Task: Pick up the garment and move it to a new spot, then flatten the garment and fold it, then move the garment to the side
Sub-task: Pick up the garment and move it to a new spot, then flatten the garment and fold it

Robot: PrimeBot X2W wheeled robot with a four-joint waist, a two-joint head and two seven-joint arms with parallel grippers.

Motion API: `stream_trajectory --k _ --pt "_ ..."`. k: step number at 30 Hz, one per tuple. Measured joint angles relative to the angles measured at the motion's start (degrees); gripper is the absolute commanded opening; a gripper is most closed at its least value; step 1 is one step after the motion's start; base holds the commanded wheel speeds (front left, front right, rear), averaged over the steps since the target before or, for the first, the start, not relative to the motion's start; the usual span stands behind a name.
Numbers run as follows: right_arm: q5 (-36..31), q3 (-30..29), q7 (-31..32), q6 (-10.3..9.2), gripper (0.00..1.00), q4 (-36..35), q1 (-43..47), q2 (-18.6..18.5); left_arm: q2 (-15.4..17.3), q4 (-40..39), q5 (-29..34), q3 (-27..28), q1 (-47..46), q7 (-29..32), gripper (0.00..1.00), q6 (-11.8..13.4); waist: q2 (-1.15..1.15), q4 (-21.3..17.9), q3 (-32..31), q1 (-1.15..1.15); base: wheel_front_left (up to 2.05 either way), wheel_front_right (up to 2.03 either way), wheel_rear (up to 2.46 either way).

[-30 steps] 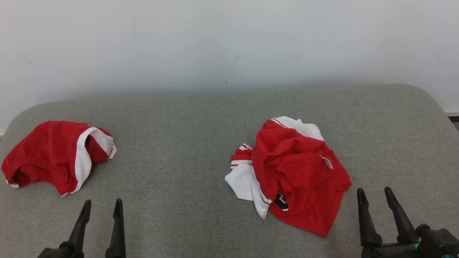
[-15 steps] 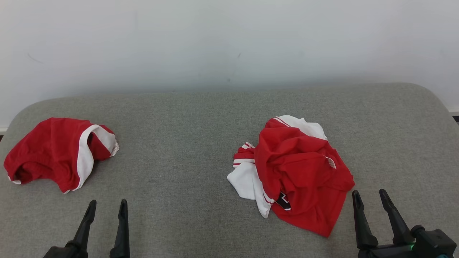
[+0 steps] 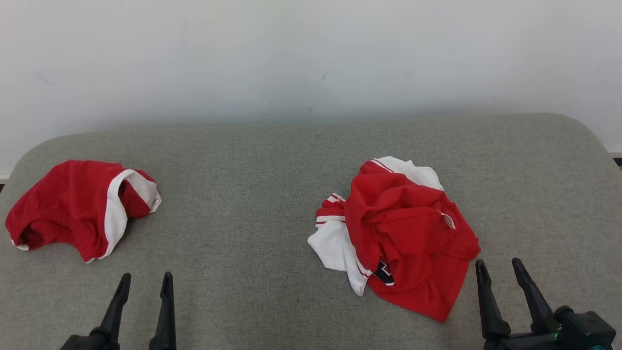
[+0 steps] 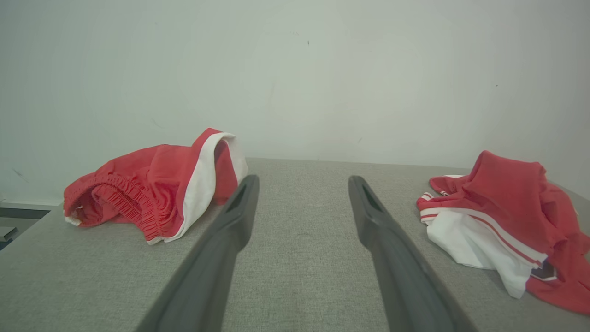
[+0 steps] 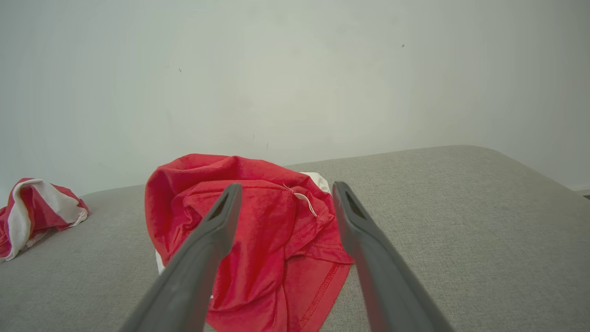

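Head view: crumpled red-white garment (image 3: 403, 238) lies just ahead-left of right pincer (image 3: 497, 262), untouched on grey surface (image 3: 243, 194). Both pincers spread wide, empty, presumably staged for pick-up. Red shorts (image 3: 73, 209), seemingly, ahead-left of left pincer (image 3: 147, 274).

Left tool (image 4: 303, 179), fingers apart, between red shorts (image 4: 152, 184) and crumpled jersey (image 4: 507, 203).

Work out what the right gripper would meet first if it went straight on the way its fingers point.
The right gripper would probably meet the red shirt first: its hem lies between the open fingers in the wrist view. Perhaps only its right edge; depth is unclear.
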Motion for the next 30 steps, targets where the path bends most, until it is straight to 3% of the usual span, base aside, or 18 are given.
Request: stream_trajectory --k 15,24,30 --pt "0.1 0.53 0.0 0.0 1.0 -0.23 -0.27 -0.11 -0.07 1.32 0.01 -0.96 -0.95 0.0 1.0 -0.07 0.0 -0.62 0.66 0.0 0.0 0.0 0.0" --pt "0.53 0.93 0.0 0.0 1.0 -0.62 -2.22 -0.51 3.66 5.23 -1.12 -7.95 -13.26 -0.01 1.0 -0.07 0.0 -3.82 2.9 0.0 0.0 0.0 0.0" --pt "0.8 0.58 0.0 0.0 1.0 -0.83 -3.53 -0.2 5.27 13.45 -3.56 -13.11 -23.47 -0.01 1.0 -0.08 0.01 -6.56 5.54 0.02 0.0 0.0 0.0"
